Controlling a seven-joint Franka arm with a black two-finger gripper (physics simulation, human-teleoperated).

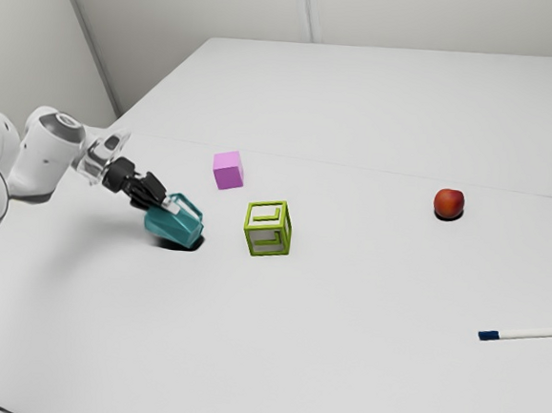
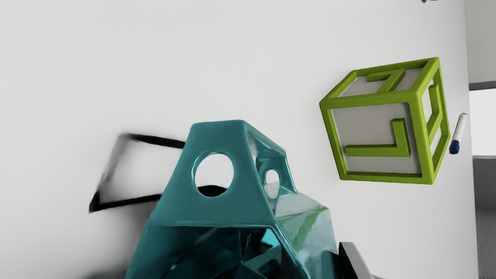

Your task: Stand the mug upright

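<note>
Well, the mug [image 1: 171,226], at the exterior view's left, could topple if released this tilted; the gripper [image 1: 165,205] pinches it.

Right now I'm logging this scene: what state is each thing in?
Mug, tilted, not upright.
Block, sitting flat on a face.
Pink cube, sitting flat on a face.
Red fruit, resting on the table.
Marker, lying on its side.
Arm, holding the mug.
</note>
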